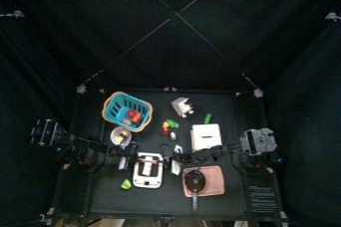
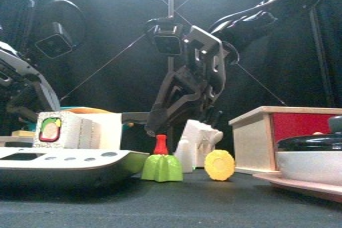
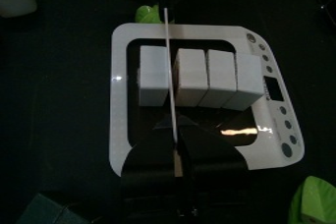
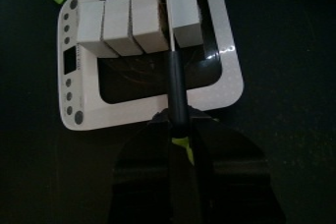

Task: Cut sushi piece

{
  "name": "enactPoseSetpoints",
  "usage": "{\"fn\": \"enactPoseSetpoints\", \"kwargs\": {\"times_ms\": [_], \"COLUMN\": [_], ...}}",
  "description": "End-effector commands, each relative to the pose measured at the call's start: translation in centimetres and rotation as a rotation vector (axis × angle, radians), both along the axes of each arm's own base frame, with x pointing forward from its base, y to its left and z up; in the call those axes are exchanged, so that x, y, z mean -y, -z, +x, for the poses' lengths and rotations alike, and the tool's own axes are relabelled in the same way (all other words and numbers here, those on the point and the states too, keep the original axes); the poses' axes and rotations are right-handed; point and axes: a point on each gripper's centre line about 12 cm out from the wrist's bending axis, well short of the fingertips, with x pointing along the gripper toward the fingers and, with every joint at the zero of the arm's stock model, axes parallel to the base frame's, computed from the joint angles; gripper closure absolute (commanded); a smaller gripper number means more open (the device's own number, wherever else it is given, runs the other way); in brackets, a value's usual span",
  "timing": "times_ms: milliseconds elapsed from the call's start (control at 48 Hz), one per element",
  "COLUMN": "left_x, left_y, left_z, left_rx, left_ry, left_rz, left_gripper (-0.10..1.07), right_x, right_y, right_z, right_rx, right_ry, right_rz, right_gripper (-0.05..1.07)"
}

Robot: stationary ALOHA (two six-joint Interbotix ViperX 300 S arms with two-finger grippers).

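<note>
Here, in the top view, a white tray [image 1: 148, 168] is seen near the table's front edge, between a teal basket [image 1: 112, 100] further back on the left and a wooden box [image 1: 204, 136] on the right. What lies on the tray is too small to be made out there.

In the front view, the tray is seen low at the left. A green toy piece [image 2: 163, 164] and a yellow slice [image 2: 219, 165] are set just beside it. The right arm [image 2: 267, 2] is seen hanging down behind them.

In the left wrist view, the sushi [image 3: 191, 76] is shown as four white blocks standing side by side on the tray's dark plate. A thin bright blade line [image 3: 171, 31] is seen running from the left gripper [image 3: 178, 154] between the outermost block and its neighbour. Whether this gripper is clamped on it cannot be told.

In the right wrist view, the knife [image 4: 172, 61] is held by its black handle in the right gripper [image 4: 178, 135], whose jaws are closed on it. The blade is laid across the sushi, between the outermost block and its neighbour. The blocks lie well ahead of the fingertips, at the knife's far end.
</note>
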Motion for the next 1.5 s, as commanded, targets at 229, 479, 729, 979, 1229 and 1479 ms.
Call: {"fn": "enactPoseSetpoints", "kwargs": {"times_ms": [229, 479, 729, 979, 1229, 1479], "left_x": [-0.6, -1.1, -1.8, -2.1, -2.1, -1.9], "left_y": [-0.8, -1.3, -1.5, -1.5, -2.3, -2.4], "left_z": [1.0, 1.4, 1.5, 1.5, 1.5, 1.3], "left_rx": [0.033, 0.052, 0.06, 0.061, 0.094, 0.1], "left_ry": [-0.021, -0.019, -0.041, -0.05, -0.045, -0.04], "left_rz": [0.003, 0.024, 0.03, 0.033, 0.041, 0.041], "left_gripper": [0.72, 0.72, 0.72, 0.72, 0.72, 0.72], "right_x": [0.5, 0.9, 1.4, 1.5, 1.5, 1.5], "right_y": [-2.1, -2.5, -2.7, -3.0, -4.0, -3.8], "right_z": [0.2, 0.2, 0.4, 0.6, 0.9, 0.8], "right_rx": [0.031, 0.034, 0.039, 0.049, 0.074, 0.069], "right_ry": [0.011, 0.015, 0.018, 0.017, 0.016, 0.017], "right_rz": [-0.014, -0.026, -0.037, -0.042, -0.044, -0.043], "right_gripper": [0.7, 0.7, 0.7, 0.7, 0.7, 0.7]}}
